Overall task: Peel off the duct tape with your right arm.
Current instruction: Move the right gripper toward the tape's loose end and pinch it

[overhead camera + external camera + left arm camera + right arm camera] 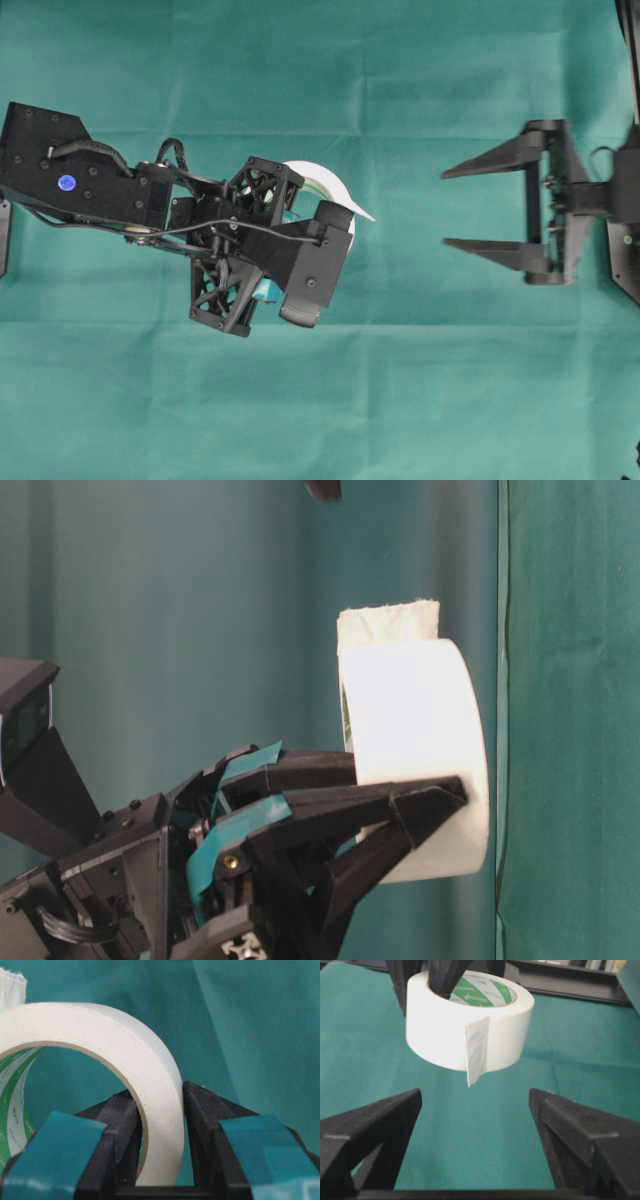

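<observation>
the left claw (159, 1110) is pinched on the wall of the tape roll (470, 1020), one finger inside the core and one outside, and holds it up above the green cloth (400, 400). the right claw (495, 205) stands wide and holds nothing, well apart from the roll. the loose tab (476, 1050) faces straight toward the gap of the right claw, so a forward reach should probably meet the tab first.

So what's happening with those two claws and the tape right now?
Left claw shut on the white duct tape roll, held off the green cloth. Right claw open, apart from the roll. Nothing between them.
</observation>
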`<move>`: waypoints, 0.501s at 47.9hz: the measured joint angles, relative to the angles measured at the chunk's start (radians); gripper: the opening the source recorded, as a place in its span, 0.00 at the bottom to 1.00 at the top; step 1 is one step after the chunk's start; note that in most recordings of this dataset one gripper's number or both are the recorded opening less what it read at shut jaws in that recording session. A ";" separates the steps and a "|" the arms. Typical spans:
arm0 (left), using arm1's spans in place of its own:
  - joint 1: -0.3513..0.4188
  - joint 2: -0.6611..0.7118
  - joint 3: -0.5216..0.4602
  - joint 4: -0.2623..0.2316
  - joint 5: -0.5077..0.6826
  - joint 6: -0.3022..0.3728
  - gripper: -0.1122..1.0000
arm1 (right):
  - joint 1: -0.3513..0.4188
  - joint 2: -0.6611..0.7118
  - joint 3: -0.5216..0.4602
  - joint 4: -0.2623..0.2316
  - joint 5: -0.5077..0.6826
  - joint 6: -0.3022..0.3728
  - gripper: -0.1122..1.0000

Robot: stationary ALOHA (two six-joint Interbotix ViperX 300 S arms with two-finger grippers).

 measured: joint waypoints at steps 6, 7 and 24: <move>-0.005 0.000 0.000 0.000 0.000 0.002 0.30 | 0.000 0.089 -0.051 0.000 -0.032 0.000 0.85; -0.006 0.000 0.000 0.000 0.000 0.002 0.30 | 0.000 0.101 -0.058 0.000 -0.035 -0.002 0.85; -0.008 0.000 -0.002 0.000 0.000 0.002 0.30 | 0.000 0.281 -0.176 0.000 -0.055 -0.003 0.85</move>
